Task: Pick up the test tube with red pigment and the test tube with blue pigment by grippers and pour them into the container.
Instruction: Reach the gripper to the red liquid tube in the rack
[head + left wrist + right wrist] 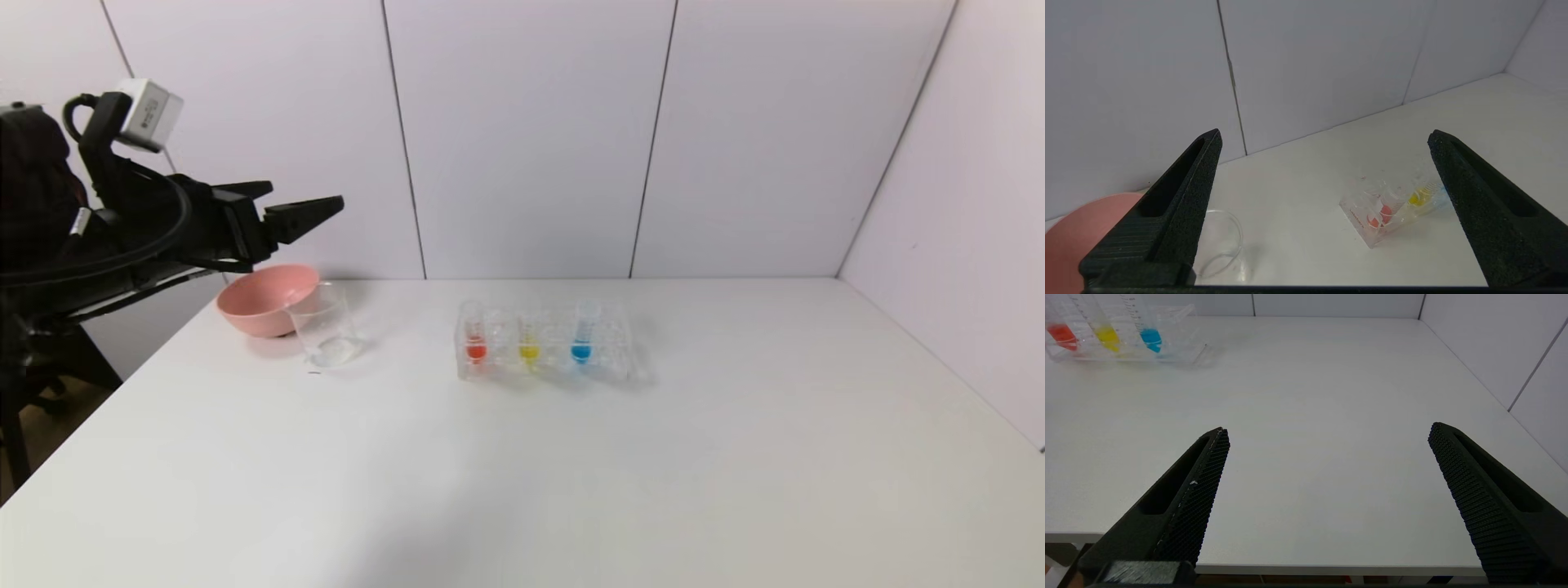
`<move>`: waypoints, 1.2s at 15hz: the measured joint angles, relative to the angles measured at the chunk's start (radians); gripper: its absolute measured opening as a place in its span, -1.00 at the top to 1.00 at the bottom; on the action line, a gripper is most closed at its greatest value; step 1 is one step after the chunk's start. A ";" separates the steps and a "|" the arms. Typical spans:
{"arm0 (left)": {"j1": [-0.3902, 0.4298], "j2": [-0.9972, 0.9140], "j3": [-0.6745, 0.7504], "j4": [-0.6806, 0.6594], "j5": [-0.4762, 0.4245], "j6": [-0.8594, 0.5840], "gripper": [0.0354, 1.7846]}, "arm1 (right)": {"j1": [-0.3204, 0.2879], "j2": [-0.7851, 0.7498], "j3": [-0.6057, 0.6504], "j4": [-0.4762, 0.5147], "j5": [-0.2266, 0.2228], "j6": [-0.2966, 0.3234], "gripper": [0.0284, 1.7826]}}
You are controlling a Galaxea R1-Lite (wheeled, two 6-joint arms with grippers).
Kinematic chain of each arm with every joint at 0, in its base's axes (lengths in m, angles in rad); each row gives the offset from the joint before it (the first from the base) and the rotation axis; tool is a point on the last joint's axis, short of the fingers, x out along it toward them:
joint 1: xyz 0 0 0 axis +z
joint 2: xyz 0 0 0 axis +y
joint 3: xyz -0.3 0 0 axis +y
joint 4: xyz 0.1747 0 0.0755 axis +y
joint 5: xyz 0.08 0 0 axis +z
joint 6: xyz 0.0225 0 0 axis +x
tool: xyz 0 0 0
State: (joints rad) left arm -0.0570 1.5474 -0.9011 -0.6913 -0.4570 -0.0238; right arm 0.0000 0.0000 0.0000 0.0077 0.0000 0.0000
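Left gripper (306,214): raised in the air at the bench's left edge, above the pink bowl (265,298); jaws spread wide, holding nothing.

Right gripper (1327,433): low at the near edge of the bench (1323,416), well apart from the rack; jaws spread wide, holding nothing; not seen in the head view.

Container (324,327): clear beaker, upright on the bench, touching or just beside the pink bowl on its right.

Clear tube rack (549,341): mid-bench, to the right of the container, apart from it.

Test tube with red pigment (474,336): upright in the rack, leftmost.

Yellow-liquid tube (529,339): upright, middle.

Test tube with blue pigment (583,331): upright, rightmost of the three.
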 joint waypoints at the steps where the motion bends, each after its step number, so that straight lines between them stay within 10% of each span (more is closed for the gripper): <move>1: -0.004 0.021 -0.005 -0.013 -0.043 0.000 -0.98 | 0.000 0.000 0.000 0.000 0.000 0.000 -0.99; 18: -0.041 0.266 -0.032 -0.167 -0.591 0.116 -0.98 | 0.000 0.000 0.000 0.000 0.000 0.000 -0.99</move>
State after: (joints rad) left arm -0.0981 1.8132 -0.9332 -0.8585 -1.0481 0.0923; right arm 0.0000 0.0000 0.0000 0.0077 0.0000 0.0000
